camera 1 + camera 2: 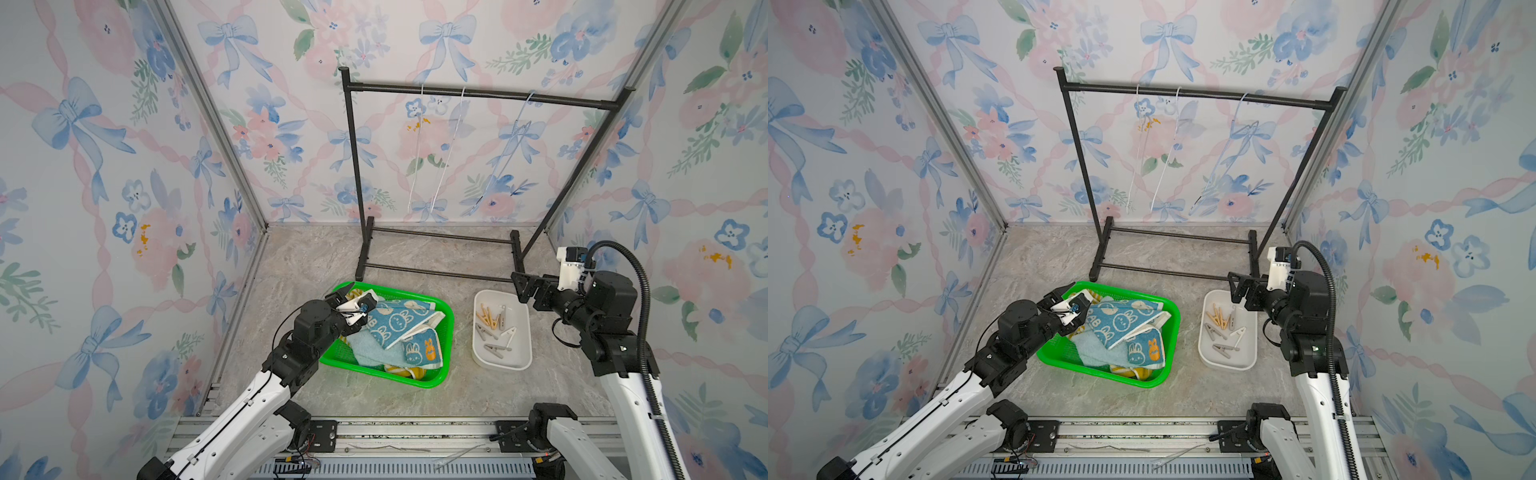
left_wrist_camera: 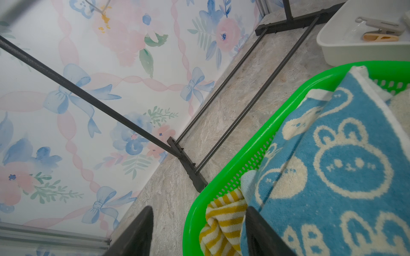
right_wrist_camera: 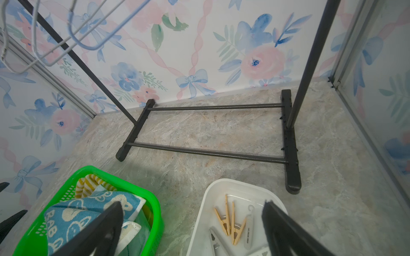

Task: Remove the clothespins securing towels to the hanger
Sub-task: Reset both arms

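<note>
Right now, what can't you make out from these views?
- Clothespins count: tiny and overlapping in both top views; white tray cut off by the right wrist view's edge.
- Yellow-striped towel: mostly buried under bunny towel, all views.
- Teal towel: only a patch shows between bunny towel and left arm, top views.

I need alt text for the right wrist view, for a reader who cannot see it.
The open right claw frames a white tray of clothespins and a green basket of towels on a marbled floor. Behind them stands a black rack with bare wire hangers.
</note>
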